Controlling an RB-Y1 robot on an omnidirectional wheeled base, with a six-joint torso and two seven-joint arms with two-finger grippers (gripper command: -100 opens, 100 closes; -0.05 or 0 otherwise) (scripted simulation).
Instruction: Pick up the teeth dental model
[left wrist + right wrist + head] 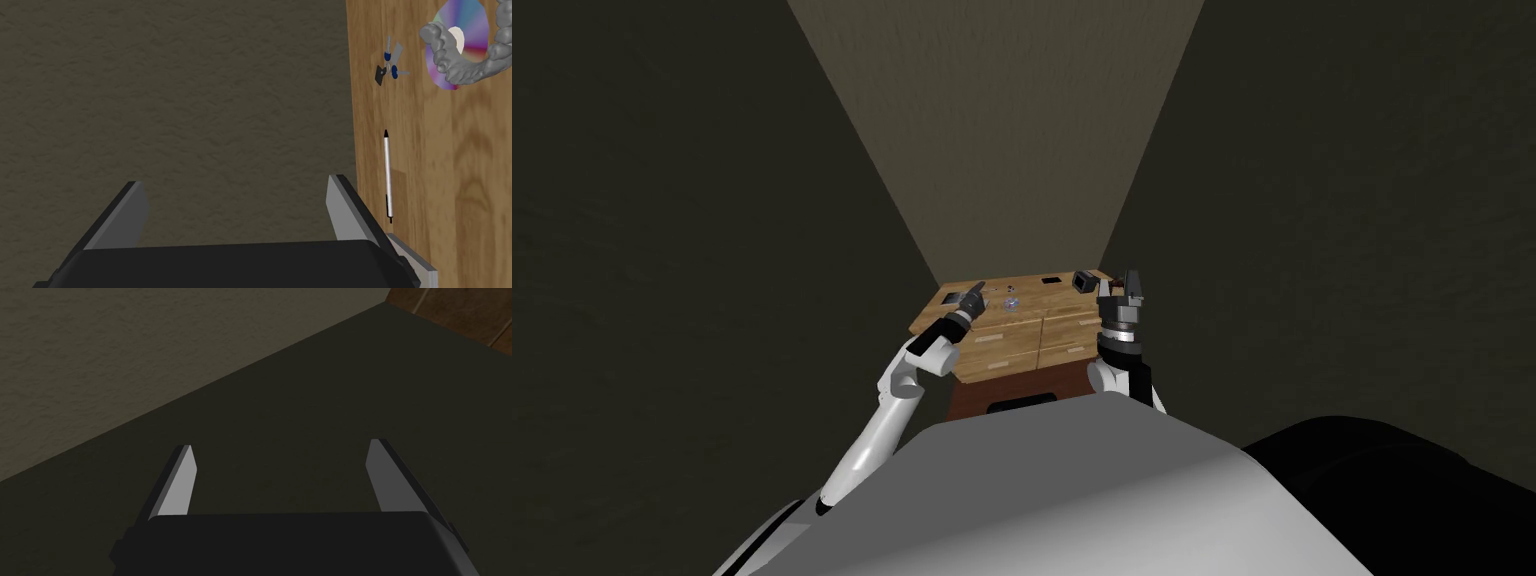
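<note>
The teeth dental model [465, 62] is a grey arch of teeth lying on a shiny rainbow disc [467, 25] on the wooden desk top [450, 175]. In the head view the model and disc are a small speck [1009, 303] near the middle of the desk. My left gripper [237, 200] is open with nothing between its fingers; it hovers by the desk's left part [976, 291], and the model lies off to one side beyond its finger [345, 205]. My right gripper [1124, 288] is raised at the desk's right end, open [282, 475] and empty.
A silver pen [387, 175] and a small bunch of keys [390, 67] lie between my left gripper and the model. A dark box [1084, 281] and flat dark items [1050, 281] sit on the desk [1032, 330], which has drawers in front. Walls close in on both sides.
</note>
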